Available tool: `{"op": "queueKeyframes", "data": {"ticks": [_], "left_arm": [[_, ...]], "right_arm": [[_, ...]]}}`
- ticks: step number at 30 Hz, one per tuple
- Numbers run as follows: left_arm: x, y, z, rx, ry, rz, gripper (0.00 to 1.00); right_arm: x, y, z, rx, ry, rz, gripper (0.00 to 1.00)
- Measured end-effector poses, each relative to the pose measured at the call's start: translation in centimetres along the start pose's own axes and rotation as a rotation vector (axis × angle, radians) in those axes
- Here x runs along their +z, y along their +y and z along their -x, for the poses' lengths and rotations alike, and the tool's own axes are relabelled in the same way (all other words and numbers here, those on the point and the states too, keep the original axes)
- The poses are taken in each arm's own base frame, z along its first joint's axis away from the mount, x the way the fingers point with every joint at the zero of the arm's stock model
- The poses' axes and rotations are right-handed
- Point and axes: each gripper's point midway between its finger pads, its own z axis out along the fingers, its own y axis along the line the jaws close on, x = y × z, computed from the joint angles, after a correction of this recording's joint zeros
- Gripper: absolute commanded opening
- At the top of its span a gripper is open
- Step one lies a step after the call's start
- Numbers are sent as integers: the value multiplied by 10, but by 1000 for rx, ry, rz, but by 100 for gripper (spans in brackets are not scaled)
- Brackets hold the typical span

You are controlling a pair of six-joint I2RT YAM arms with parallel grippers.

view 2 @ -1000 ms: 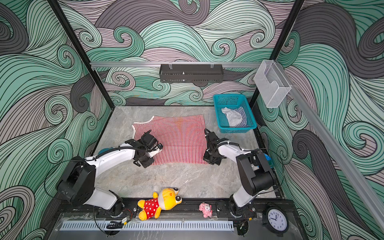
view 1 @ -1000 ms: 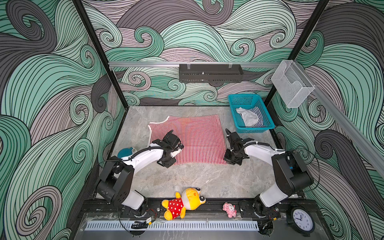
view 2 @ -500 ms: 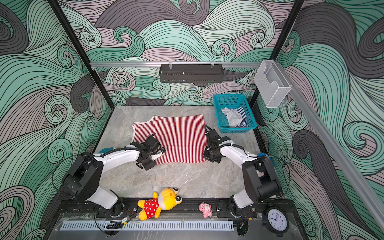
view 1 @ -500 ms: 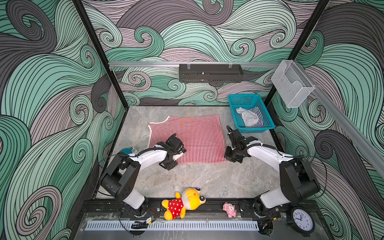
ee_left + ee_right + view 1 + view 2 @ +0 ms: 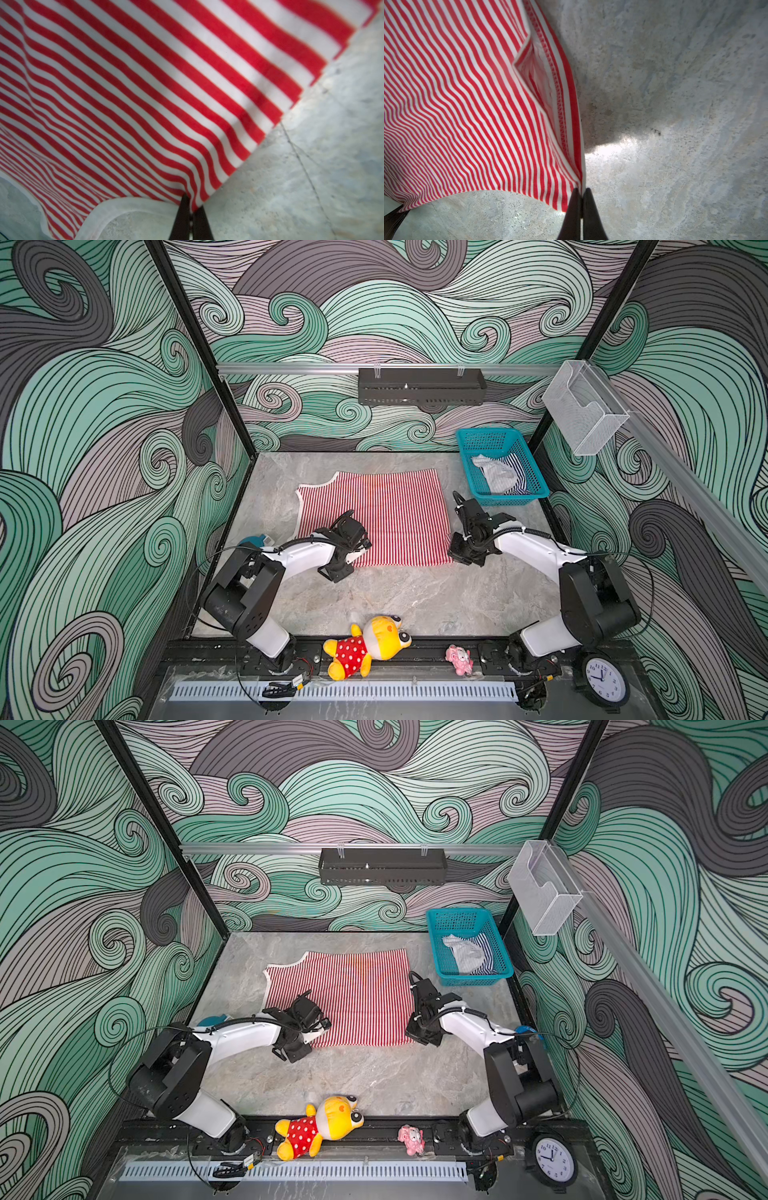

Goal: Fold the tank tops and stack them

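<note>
The red-and-white tank top [image 5: 390, 510] [image 5: 357, 990] lies spread flat on the grey table, neck end to the left. My left gripper [image 5: 356, 555] [image 5: 316, 1032] is shut on its near left corner, and in the left wrist view the striped cloth [image 5: 145, 93] is pinched between the black fingertips of the gripper [image 5: 191, 204]. My right gripper [image 5: 458, 552] [image 5: 415, 1032] is shut on the near right corner; in the right wrist view the hem [image 5: 467, 104] rises a little off the table at the gripper [image 5: 582, 190]. The navy-and-white tank top [image 5: 516, 472] [image 5: 487, 952] lies crumpled in the teal basket [image 5: 478, 439].
A grey cloth [image 5: 496, 477] shares the basket at the back right. A yellow plush toy in a red dotted dress [image 5: 365, 645], a small pink toy [image 5: 459, 657] and a clock [image 5: 602, 676] sit on the front rail. A blue object [image 5: 255, 539] lies behind the left arm.
My left gripper's jaws have shut on the near left corner of the red top. The right gripper has stayed shut on the near right corner, almost in place.
</note>
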Motion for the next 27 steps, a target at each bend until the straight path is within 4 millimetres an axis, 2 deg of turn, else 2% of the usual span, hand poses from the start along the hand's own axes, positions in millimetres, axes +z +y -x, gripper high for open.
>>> {"op": "queueKeyframes", "data": {"ticks": [3,7,10,13,19,23,27], "left_arm": [[-1,-2,-1,8,-2,-13,0],[-8,-16,-9,39,10,-85,0],[-21,-26,-17,73,8,-142,0],[-37,-29,-19,104,-1,-163,0],[-53,-12,-4,143,-34,-114,0],[-53,2,3,179,-24,-66,0],[-48,25,17,186,-18,-26,0]], "right_arm": [[-7,1,0,-2,-15,12,0],[-19,-2,-4,-5,-38,32,0],[-29,-5,-10,-3,-50,44,0],[-38,-4,-11,-1,-65,58,0],[-47,2,2,13,-66,66,0],[-55,16,25,14,-82,88,0],[-56,27,50,10,-96,97,0]]}}
